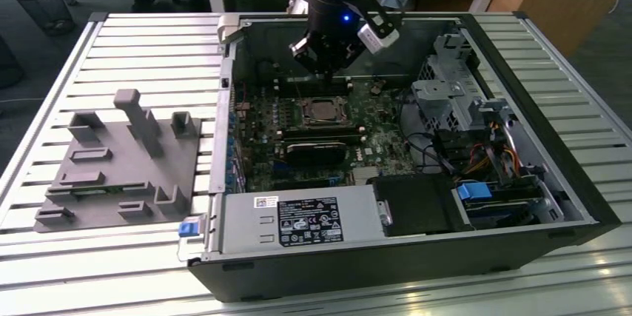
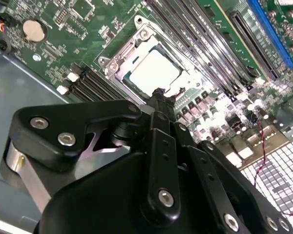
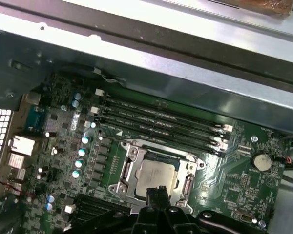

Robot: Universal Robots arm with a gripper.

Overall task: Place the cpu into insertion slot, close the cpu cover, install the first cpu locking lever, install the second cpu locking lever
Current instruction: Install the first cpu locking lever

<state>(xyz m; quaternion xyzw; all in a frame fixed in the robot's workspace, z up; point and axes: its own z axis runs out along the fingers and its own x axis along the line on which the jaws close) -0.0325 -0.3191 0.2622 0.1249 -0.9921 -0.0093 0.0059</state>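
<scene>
**A:** Where is the tool?

**B:** The tool [image 1: 329, 64] hangs inside the open computer case [image 1: 558, 146]. In the exterior view it is at about twelve o'clock from the insertion slot [image 1: 321, 112]. In both wrist views its tips are drawn together with nothing between them, at the socket's edge. I cannot tell whether they touch metal.

**A:** And the chip?

**B:** The cpu [image 3: 156, 176] lies flat in the socket, and the cpu cover [image 3: 128, 170] is folded down around it like a frame. I cannot make out whether the locking levers are latched.

**A:** What worries you?

**B:** Mostly a slip. The tips are narrow and the cover is smooth. A push that lands off-centre could skate onto the chip's top and scratch it. It could also run into the memory slots [image 3: 156, 117] just beside the socket, or into the capacitors [image 3: 80, 151] nearby.

**A:** Anything further out?

**B:** Pressing hard on a cover that isn't fully seated could, I judge, load the chip unevenly against the socket contacts. The case wall at twelve o'clock is also near the wrist, so a tilted approach might foul it. The grey fixture [image 1: 118, 160] sits at nine o'clock on the bench [image 1: 148, 42], well apart, and poses no risk.
</scene>
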